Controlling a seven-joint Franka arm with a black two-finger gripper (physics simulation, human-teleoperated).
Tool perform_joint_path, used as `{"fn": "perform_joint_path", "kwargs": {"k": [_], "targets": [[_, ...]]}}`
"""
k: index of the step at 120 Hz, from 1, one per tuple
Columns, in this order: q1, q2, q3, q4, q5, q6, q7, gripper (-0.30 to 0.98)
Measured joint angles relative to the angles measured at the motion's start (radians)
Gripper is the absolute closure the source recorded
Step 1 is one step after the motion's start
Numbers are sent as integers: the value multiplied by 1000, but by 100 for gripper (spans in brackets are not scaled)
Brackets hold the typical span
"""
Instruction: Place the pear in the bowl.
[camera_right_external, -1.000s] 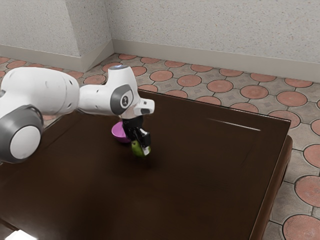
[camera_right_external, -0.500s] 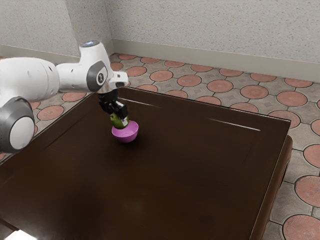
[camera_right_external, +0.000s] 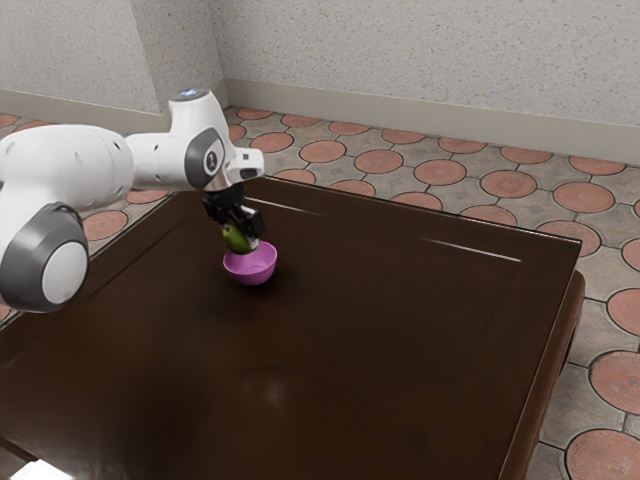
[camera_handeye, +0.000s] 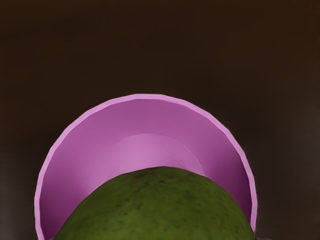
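The green pear (camera_right_external: 236, 239) is being held clamped between the black fingers (camera_right_external: 241, 234), and since a second ago it is being shifted from a low place near the pink bowl (camera_right_external: 250, 267) to one above it. Over the last half second only a slight shift and turn of the hand is being seen, while the bowl is being left where it was on the dark desk (camera_right_external: 360, 350), now below the fingers. In the wrist view, part of the bowl's opening is being covered by the pear, and the far inner wall is being left exposed beyond the fingers. The carrying is thus being judged nearly finished, with the lowering and release still being awaited. Whether the rim is being touched cannot be told; if the pear is being let go off-centre, it may be rolled over the edge, so a small centring move is being called for.
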Motion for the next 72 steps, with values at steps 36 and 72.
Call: {"fn": "perform_joint_path", "kwargs": {"k": [36, 72], "targets": [[-31, -73, 2, 0, 47, -44, 36, 6], [-192, -393, 2, -5, 203, -314, -25, 1]]}}
